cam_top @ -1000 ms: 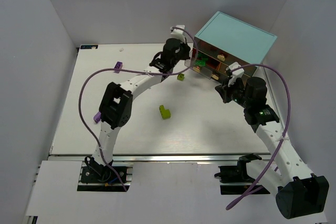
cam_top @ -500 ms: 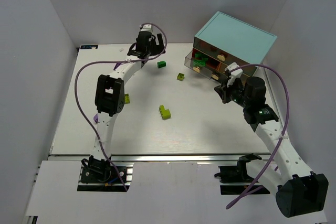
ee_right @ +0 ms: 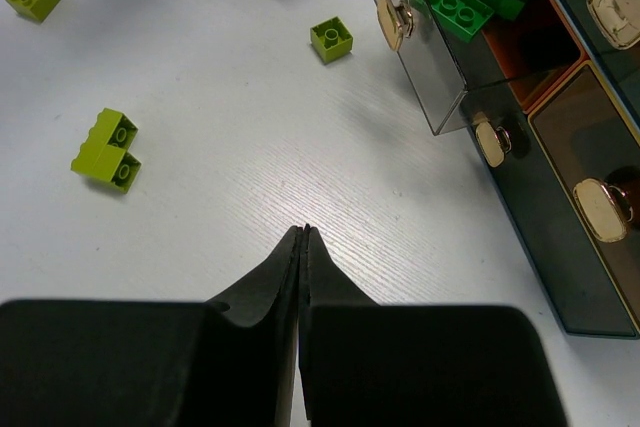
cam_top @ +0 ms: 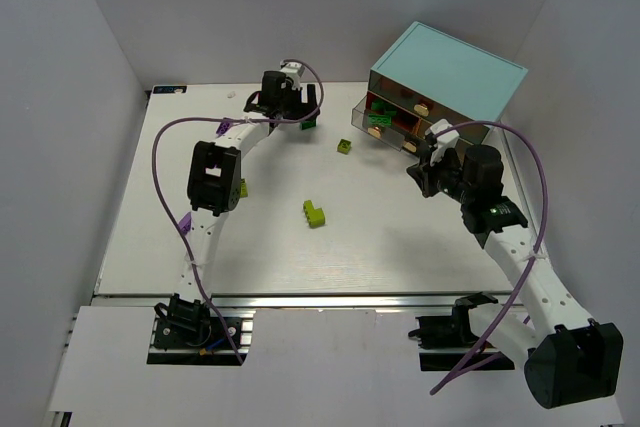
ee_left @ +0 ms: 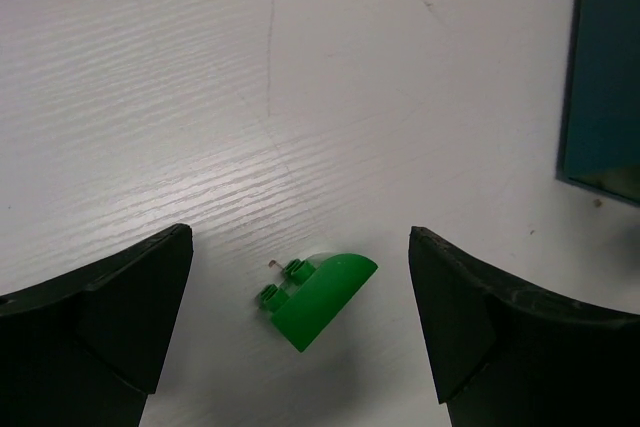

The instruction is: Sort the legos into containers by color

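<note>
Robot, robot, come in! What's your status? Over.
Left gripper: jaws open above green lego, not gripping yet. Right gripper: jaws shut, empty. Drawer with green legos open. Nothing crowds the lego.

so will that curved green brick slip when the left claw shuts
Probably rigid and light: the green brick looks like small hard plastic. Its curved, glossy side may slip in the left claw. Its flat faces should keep it from rolling.
</note>
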Available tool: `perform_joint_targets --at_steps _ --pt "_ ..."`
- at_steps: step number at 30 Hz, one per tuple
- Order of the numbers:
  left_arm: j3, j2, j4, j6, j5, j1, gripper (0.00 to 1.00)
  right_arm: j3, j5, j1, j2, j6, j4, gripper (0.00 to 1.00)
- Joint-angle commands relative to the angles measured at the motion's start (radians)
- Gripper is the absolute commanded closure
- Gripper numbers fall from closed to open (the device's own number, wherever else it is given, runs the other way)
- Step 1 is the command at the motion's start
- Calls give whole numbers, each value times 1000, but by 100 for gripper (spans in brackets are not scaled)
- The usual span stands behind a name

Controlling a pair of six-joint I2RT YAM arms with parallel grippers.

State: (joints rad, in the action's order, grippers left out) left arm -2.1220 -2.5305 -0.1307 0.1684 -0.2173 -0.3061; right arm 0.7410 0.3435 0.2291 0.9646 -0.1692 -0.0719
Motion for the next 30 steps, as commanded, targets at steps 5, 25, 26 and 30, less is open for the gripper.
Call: perform_joint_targets --at_steps 5,25,26,30 --pt "14 22 34 -124 -88 -4 2 6 9 0 8 -18 41 100" --pt "28 -2 -6 -241 -125 5 19 5 -1 -1 10 -19 43 100" --pt "27 -4 -7 -237 -122 5 26 4 -1 -2 8 -19 41 100" --pt "34 -5 -3 -231 -113 5 36 6 0 -1 10 -19 43 100"
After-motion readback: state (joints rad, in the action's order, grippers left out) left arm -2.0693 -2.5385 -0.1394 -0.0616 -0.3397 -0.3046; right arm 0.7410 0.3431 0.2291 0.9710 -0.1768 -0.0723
